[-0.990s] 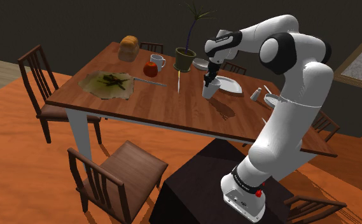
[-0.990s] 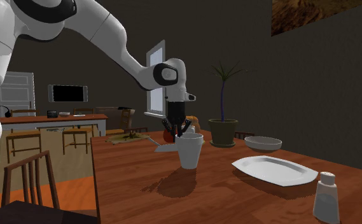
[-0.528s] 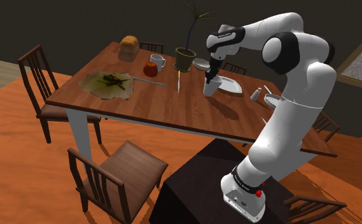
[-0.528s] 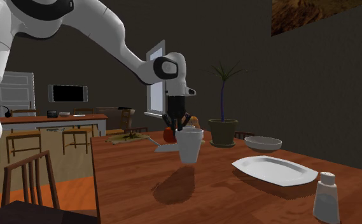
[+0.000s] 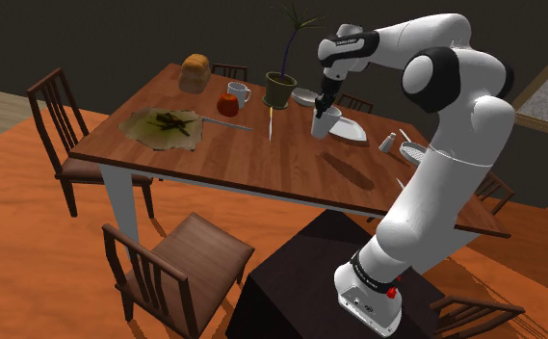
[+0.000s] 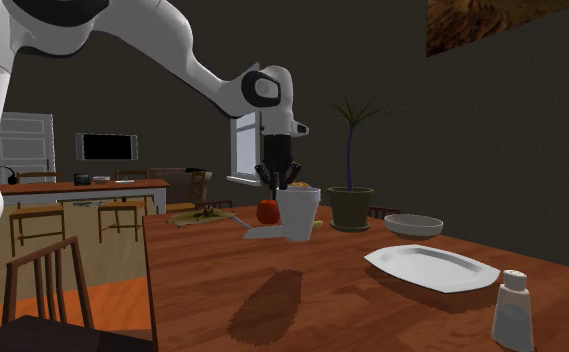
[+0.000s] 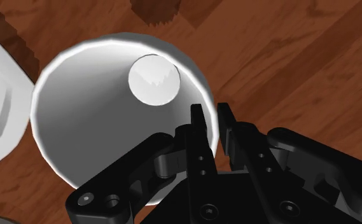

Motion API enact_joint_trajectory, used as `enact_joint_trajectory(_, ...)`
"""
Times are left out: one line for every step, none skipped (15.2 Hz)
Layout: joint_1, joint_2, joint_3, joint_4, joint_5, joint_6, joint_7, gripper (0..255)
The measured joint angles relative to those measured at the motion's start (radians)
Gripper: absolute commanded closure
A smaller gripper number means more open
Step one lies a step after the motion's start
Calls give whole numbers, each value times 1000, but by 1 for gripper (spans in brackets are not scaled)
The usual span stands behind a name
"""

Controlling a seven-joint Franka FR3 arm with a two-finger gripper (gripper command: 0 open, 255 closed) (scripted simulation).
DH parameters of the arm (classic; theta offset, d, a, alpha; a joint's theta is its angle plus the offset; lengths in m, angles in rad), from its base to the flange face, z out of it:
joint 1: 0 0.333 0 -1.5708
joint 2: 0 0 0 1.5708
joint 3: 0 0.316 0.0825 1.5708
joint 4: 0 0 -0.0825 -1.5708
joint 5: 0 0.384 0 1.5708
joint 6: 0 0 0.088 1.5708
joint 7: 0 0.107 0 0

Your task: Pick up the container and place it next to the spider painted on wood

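In the shoulder view, starting at the left, the spider painted on wood [image 5: 169,126] lies flat near the left end of the counter [image 5: 214,154]; behind it sits a loaf [image 5: 195,72]; further right come a round red thing [image 5: 227,104], a white mug [image 5: 240,93] and a potted plant [image 5: 279,89]; right of the plant the gripper [image 5: 325,104] points down from the white arm, and the container [image 5: 326,124], a plain white cup, hangs just beneath it, well apart from the spider; a white plate [image 5: 353,129] lies just to its right. In the second exterior view the container [image 6: 298,213] is upright and clear of the counter, with its shadow on the wood below; the gripper [image 6: 278,178] comes down onto the rim on that view's left side. In the wrist view the gripper [image 7: 209,118] is narrow, pinching the wall of the container [image 7: 103,121]; one finger is inside the rim, the other outside.
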Motion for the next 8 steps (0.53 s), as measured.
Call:
enact_joint_trajectory(1, -2, 0, 11, -1, -13, 2, 255)
enact_joint_trajectory(1, -7, 0, 19, -3, -25, 3, 255)
enact_joint_trajectory(2, -9, 0, 30, -4, -39, 5, 255)
enact_joint_trajectory(3, -14, 0, 37, -6, -50, 5, 255)
enact_joint_trajectory(2, -16, -1, 48, -7, -63, 5, 255)
enact_joint_trajectory(3, -20, -1, 57, -8, -76, 6, 255)
enact_joint_trajectory(3, -20, -1, 70, -9, -89, 7, 255)
enact_joint_trajectory(3, -23, -1, 78, -10, -99, 6, 255)
